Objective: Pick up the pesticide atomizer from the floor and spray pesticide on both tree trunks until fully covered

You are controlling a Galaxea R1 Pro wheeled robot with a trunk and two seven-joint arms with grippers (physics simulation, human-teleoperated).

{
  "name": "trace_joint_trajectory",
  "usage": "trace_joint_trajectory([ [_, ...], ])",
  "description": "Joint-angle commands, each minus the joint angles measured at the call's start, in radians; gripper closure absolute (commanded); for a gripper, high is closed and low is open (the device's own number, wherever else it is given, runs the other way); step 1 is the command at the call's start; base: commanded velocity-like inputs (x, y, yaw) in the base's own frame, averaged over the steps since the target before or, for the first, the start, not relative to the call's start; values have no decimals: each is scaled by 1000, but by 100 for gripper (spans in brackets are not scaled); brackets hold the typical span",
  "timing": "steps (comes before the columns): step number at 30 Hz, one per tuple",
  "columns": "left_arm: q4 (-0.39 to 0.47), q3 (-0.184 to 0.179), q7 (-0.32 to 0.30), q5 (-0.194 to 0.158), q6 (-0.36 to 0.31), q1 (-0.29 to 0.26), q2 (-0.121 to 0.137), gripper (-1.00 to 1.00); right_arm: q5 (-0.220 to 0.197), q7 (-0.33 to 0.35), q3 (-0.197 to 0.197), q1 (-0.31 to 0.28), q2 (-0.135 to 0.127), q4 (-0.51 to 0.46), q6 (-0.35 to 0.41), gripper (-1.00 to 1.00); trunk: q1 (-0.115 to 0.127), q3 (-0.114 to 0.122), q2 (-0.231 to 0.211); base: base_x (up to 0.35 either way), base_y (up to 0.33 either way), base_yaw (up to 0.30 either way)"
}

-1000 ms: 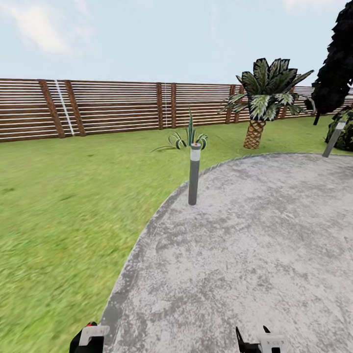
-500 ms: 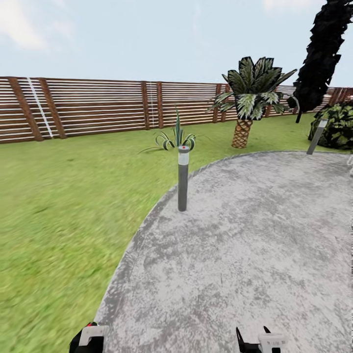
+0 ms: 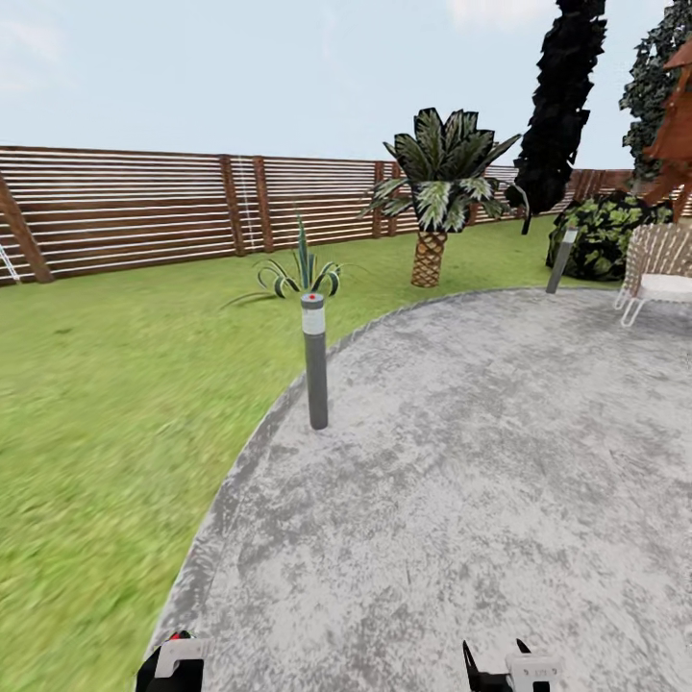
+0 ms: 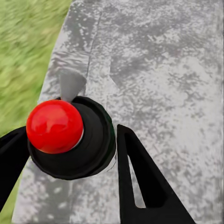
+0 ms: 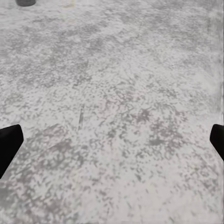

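The pesticide atomizer (image 4: 91, 149), a small black bottle with a round red top (image 4: 54, 126), sits between the two black fingers of my left gripper (image 4: 70, 133), which is shut on it. In the head view the left gripper (image 3: 173, 665) is at the bottom edge with a bit of the red top showing, over the rim of the grey paving (image 3: 461, 461). My right gripper (image 3: 509, 670) hangs open over the paving, its fingertips (image 5: 9, 140) spread wide with nothing between them. The two trees and their trunks are in view.
A grey bollard (image 3: 314, 360) with a red dot stands at the paving's edge ahead, lawn (image 3: 96, 404) to its left. Beyond are a short palm (image 3: 432, 202), a slat fence (image 3: 144, 207), a near-black cypress (image 3: 562, 96), a bush (image 3: 596, 235), another bollard (image 3: 560, 259) and a white chair (image 3: 658, 269).
The camera has turned to the right, so the whole scene has slid left; the white chair has come into view. Both grippers hold the same pose.
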State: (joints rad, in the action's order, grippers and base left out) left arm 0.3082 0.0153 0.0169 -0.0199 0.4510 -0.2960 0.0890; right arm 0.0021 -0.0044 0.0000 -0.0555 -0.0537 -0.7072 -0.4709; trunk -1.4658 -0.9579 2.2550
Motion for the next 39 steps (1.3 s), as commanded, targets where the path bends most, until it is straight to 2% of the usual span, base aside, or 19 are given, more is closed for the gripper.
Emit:
trace_joint_trajectory([
  [1,0,0,0,0,0,0,0,100,0,0,0,0,0,0,0,-100,0,0,0,340,0,-284],
  [39,-1,0,0,0,0,0,0,100,1,1,0,0,0,0,0,-100,0,-1,0,340,0,-298],
])
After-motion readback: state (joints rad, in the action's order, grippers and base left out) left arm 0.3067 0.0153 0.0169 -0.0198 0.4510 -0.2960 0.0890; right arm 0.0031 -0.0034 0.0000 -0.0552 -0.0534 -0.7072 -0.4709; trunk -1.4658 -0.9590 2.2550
